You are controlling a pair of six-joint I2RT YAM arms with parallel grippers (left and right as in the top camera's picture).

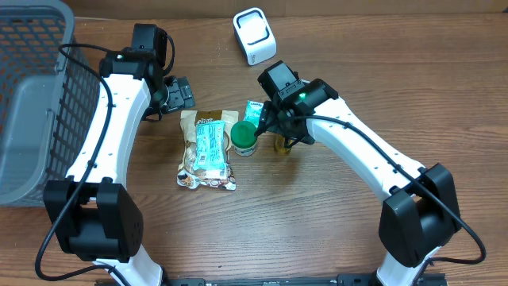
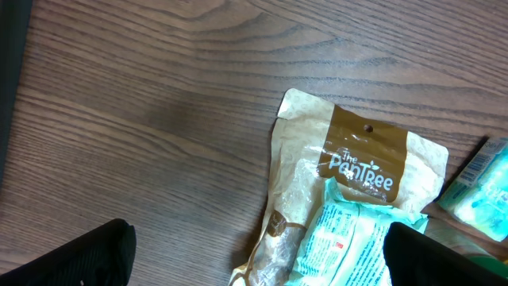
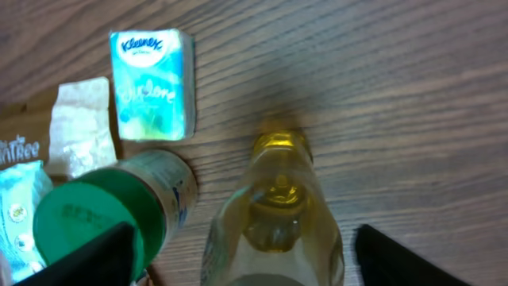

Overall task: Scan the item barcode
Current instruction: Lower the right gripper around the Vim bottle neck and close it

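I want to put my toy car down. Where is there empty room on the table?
Bare wood lies between the snack bag and the arm bases, and right of the white scanner. The middle is crowded: bag, green-lidded jar, tissue pack and yellow bottle bunch together.

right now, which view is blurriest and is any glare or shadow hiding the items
Overhead: sharp, evenly lit, soft shadows on the table. Left wrist: snack bag print readable, a dim patch on the wood at left, fingers dark blurs. Right wrist: softest; the bottle near the lens is blurred with glare on its neck, tissue pack logo legible.
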